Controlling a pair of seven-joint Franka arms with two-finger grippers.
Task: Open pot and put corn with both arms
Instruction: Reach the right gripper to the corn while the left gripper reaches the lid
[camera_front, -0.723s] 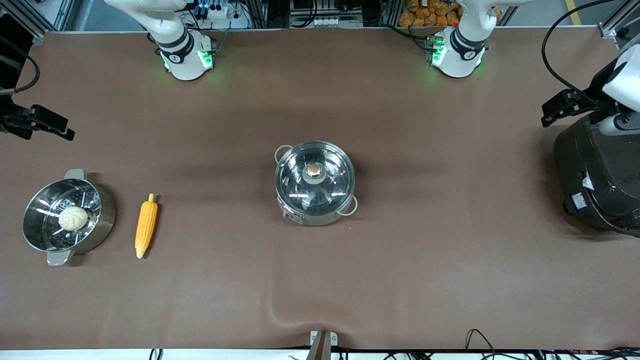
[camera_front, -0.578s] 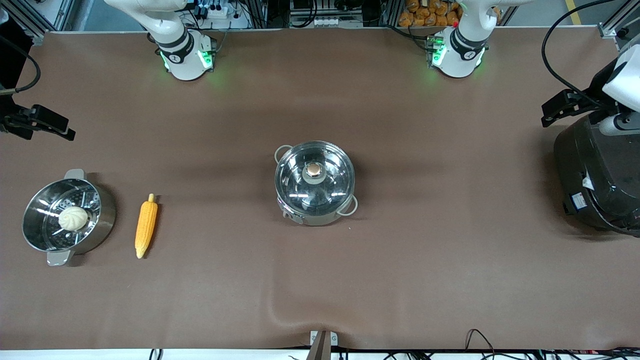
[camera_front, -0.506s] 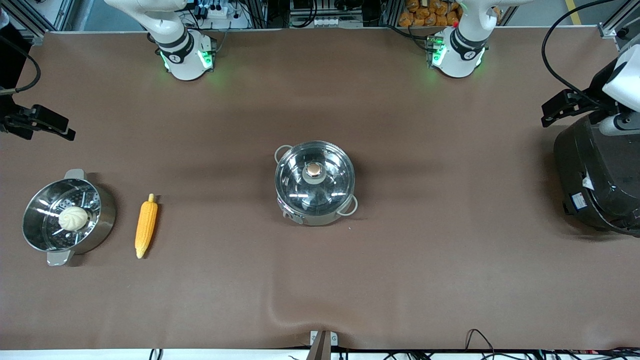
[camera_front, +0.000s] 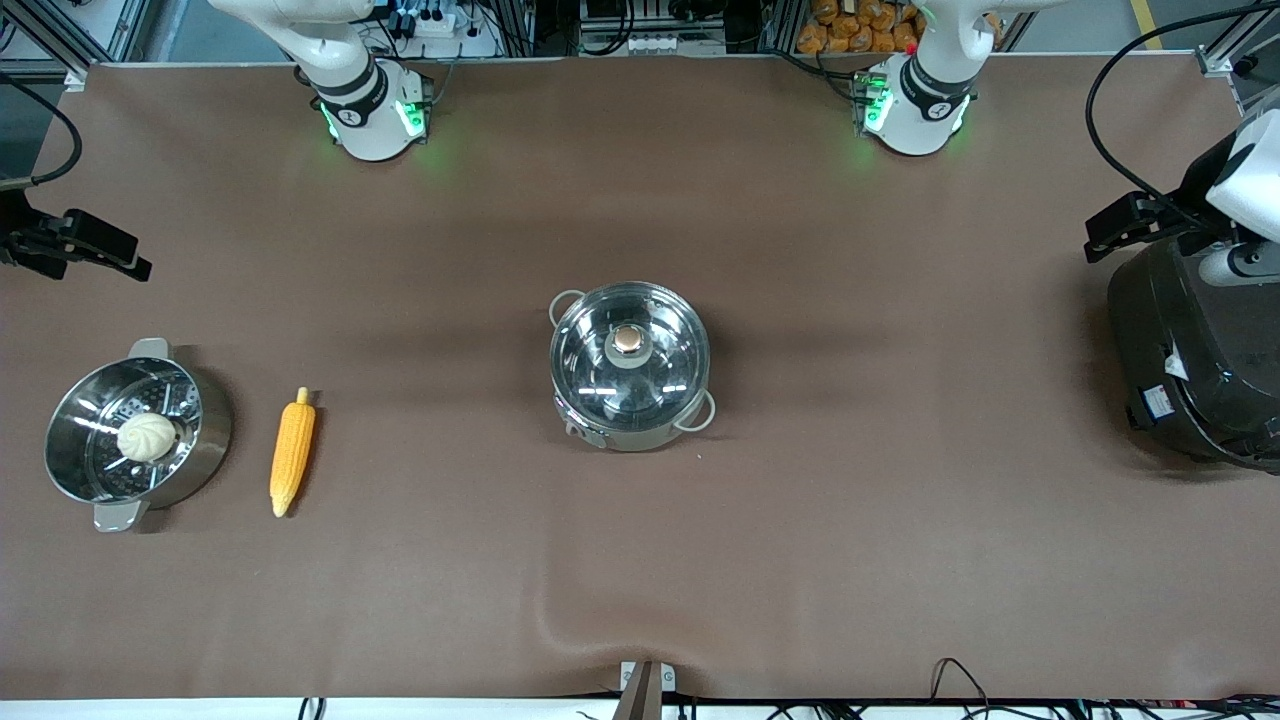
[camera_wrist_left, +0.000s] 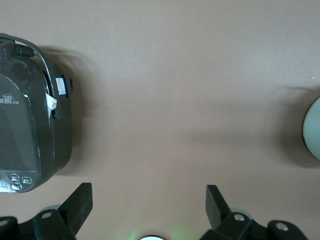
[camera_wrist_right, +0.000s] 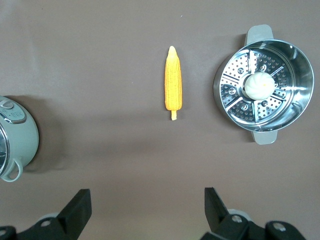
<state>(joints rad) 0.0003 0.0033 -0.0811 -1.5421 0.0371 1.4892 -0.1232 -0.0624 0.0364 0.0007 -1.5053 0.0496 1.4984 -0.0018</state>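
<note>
The steel pot (camera_front: 630, 415) stands mid-table with its glass lid (camera_front: 600, 365) on and the copper knob (camera_front: 627, 340) on top. The corn (camera_front: 291, 453) lies on the table toward the right arm's end, beside the steamer pot. My right gripper (camera_wrist_right: 148, 200) is open and empty, high over the table, with the corn (camera_wrist_right: 173, 82) and the pot's edge (camera_wrist_right: 17, 137) in its wrist view. It shows at the front view's edge (camera_front: 125, 260). My left gripper (camera_wrist_left: 149, 200) is open and empty, high beside the rice cooker; it shows in the front view (camera_front: 1100, 235).
A steel steamer pot (camera_front: 210, 435) with a white bun (camera_front: 146, 437) in it stands at the right arm's end; it also shows in the right wrist view (camera_wrist_right: 300, 107). A large black rice cooker (camera_front: 1195, 350) stands at the left arm's end and shows in the left wrist view (camera_wrist_left: 30, 115).
My left gripper has shifted slightly away from the robots' bases above the rice cooker. The right gripper, pot and corn have not moved.
</note>
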